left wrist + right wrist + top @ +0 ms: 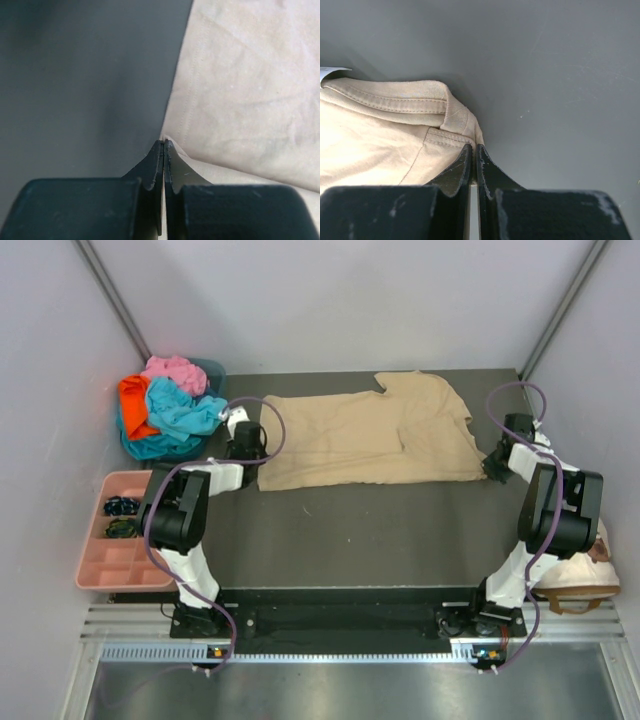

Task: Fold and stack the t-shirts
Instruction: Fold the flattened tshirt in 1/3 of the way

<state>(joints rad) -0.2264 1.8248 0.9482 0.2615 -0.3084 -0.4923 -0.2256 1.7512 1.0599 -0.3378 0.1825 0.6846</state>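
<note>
we're on the first fold: left claw (164, 144) and right claw (474, 147) both clenched on opposite ends of the tan shirt (370, 440), spread flat mid-desk (350, 540). next move, we reckon - open both claws, let go of the folded-over side. dark matte desk, pale walls (330, 300), other shirts (170, 405) heaped far left.

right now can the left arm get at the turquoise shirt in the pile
Probably yes: the turquoise shirt lies close beside the left end effector, nothing between, but it is shut on the tan t-shirt and must let go first.
</note>
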